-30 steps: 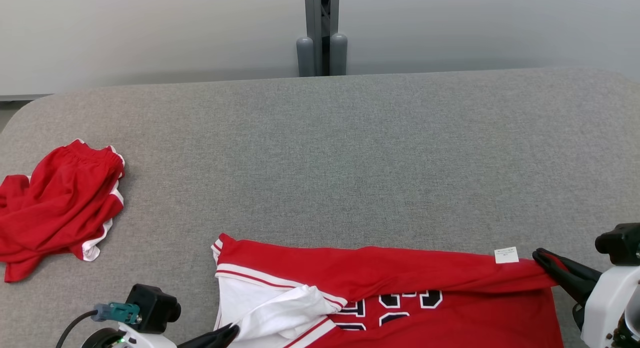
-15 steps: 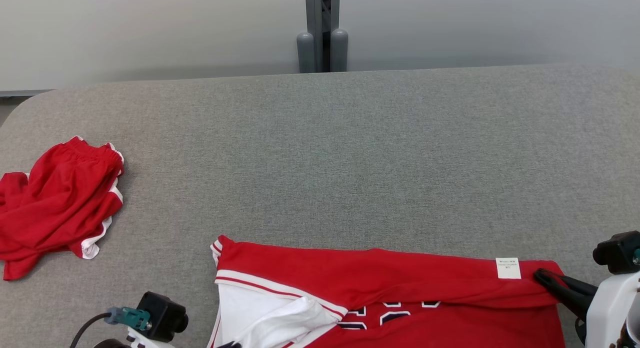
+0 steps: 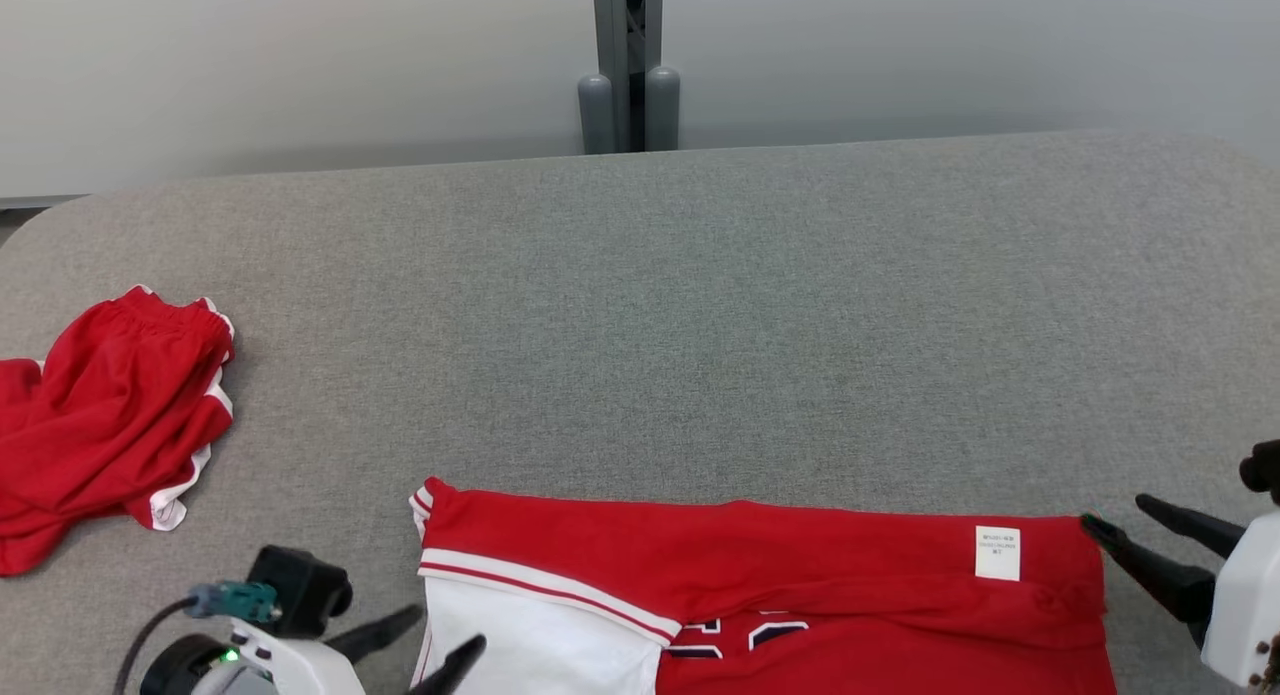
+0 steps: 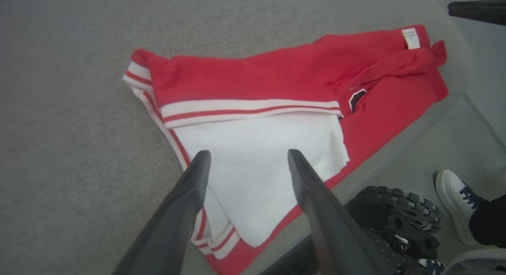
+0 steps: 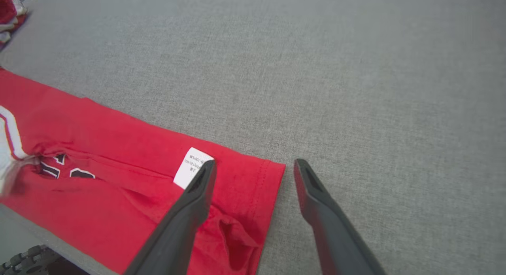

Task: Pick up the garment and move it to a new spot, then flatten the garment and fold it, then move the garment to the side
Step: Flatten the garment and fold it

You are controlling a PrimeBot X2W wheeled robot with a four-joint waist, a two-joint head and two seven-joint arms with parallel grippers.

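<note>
The left gripper (image 3: 447,627) sits at the near edge of the table (image 3: 700,305), its fingers spread wide and holding nothing. In the left wrist view the fingers frame the white panel at the left end of the garment (image 3: 760,555). They do not touch the cloth.

The right gripper (image 3: 1117,511) is also wide open and empty. One finger is over the garment's right hem, just beside the white care label (image 3: 998,553), and the other is over bare table.

The red jersey lies flat in a long band along the table's near edge, reaching that edge, with its top part folded down over the dark numerals.

Beyond the jersey, the grey table is open across its middle and right. A crumpled red pair of shorts (image 3: 110,415) lies well apart at the left edge. A grey post (image 3: 620,65) stands behind the far edge.
</note>
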